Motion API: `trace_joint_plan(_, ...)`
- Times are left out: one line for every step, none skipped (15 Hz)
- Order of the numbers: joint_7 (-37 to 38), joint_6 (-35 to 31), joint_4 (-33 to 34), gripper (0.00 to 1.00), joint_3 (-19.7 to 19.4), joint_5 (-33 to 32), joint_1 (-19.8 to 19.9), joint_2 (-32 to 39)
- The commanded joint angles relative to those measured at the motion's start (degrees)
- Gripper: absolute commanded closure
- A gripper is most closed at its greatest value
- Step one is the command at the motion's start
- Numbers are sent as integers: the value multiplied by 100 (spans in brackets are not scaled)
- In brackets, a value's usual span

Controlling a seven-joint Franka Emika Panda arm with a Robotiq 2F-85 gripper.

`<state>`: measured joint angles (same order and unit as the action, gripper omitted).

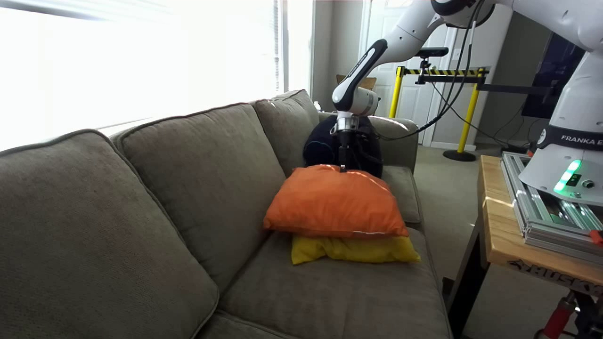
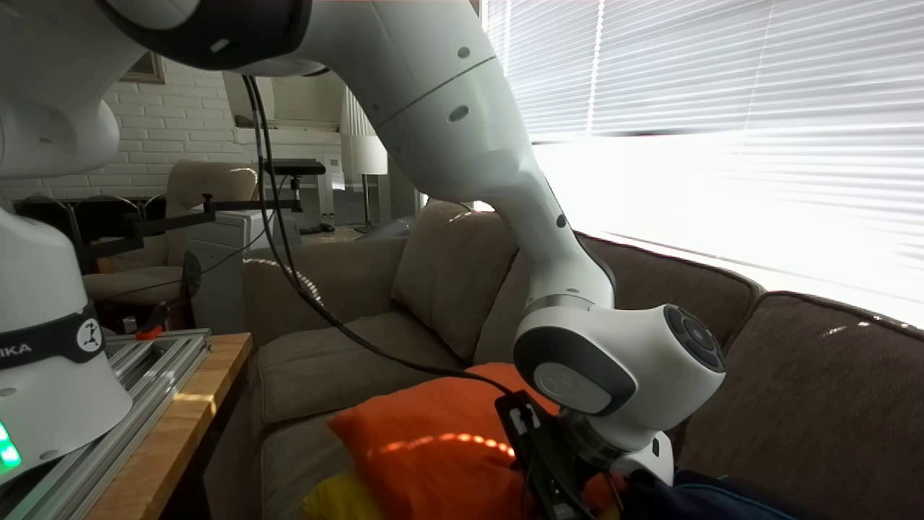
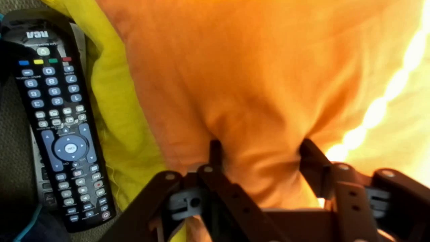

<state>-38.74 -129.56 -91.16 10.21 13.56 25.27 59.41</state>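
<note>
My gripper (image 1: 343,168) points down at an orange pillow (image 1: 337,202). In the wrist view my two black fingers (image 3: 260,144) stand apart and touch the pillow (image 3: 168,60). Its cloth is creased and bunched between them; I cannot tell whether they squeeze it or only press into it. In an exterior view the fingertips are hidden below the frame's bottom edge. A yellow pillow (image 1: 353,249) lies under the orange one. A black RCA remote (image 3: 67,134) lies beside the pillows in the wrist view, over a silver keyed object (image 3: 45,181), mostly hidden.
A dark blue bundle (image 1: 318,146) sits behind the gripper on the brown sofa (image 1: 188,174). The sofa's back runs along the bright window. The arm's base stands on a wooden bench (image 1: 499,212). A black cable (image 2: 346,332) hangs along the arm. Yellow posts (image 1: 466,113) stand behind.
</note>
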Motion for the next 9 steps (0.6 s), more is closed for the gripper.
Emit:
trace_joint_plan(-63,-116,109,69,46,231,-6,224)
trace_joint_plan(52,-149,82,77,5,229,-59,183)
trace_joint_plan(122,-195,3,83,-4,237,-79,99)
trace_joint_plan(179,-211,-60,90,-12,226,-99,22)
trace_joint_plan(191,-251,-171,96,4,221,-103,-108)
trace_joint_plan(207,-273,-254,98,10,211,-116,-212)
trace_joint_plan(205,-277,-386,100,14,190,-135,-368)
trace_joint_plan(192,-252,-477,97,25,183,-147,-493)
trace_joint_plan(144,-243,-615,98,34,162,-164,-655)
